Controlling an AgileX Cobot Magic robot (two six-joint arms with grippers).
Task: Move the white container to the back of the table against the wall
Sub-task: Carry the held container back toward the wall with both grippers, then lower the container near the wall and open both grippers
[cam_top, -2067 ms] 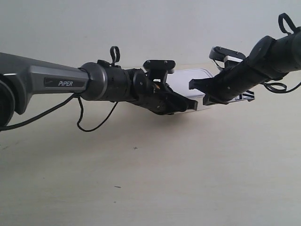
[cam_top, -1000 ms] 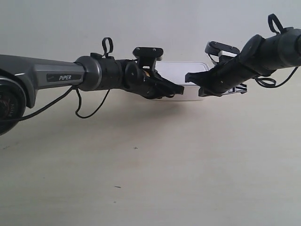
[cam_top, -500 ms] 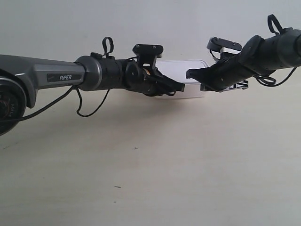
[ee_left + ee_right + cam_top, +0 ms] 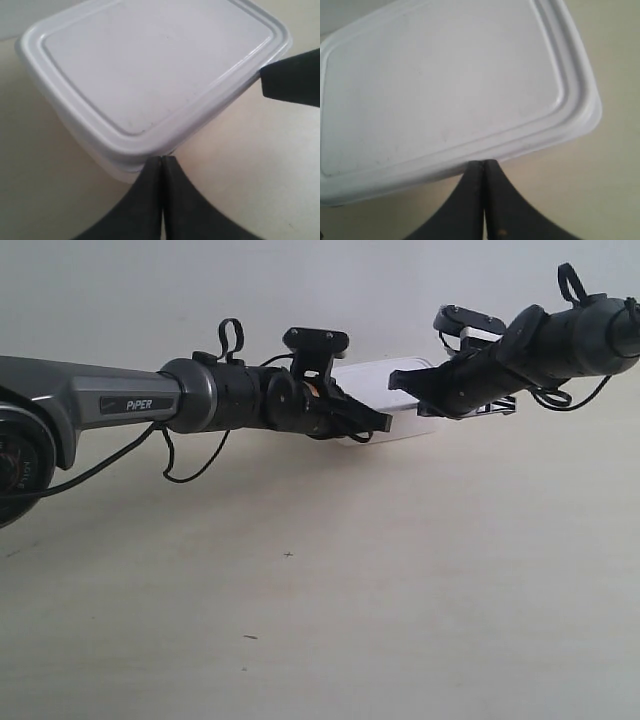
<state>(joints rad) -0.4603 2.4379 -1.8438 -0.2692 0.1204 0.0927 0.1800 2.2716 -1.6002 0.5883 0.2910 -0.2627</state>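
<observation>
While stretched almost level above the desk [image 4: 330,600], reaching in from opposite sides to the white container [image 4: 372,388], set far back close to the wall [image 4: 150,290]. From the exterior view's left, held long and horizontal, wrist dipped slightly; from its right, sloped down toward it. Left tool [image 4: 162,165] pinched together, tips at a rounded lid corner. Right tool [image 4: 484,167] likewise together, tips against the lid's edge

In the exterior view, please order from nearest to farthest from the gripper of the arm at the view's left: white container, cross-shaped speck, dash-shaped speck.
1. white container: right at that gripper, at its tips.
2. cross-shaped speck: on the table, nearer the camera.
3. dash-shaped speck: on the table, nearest the camera.
</observation>
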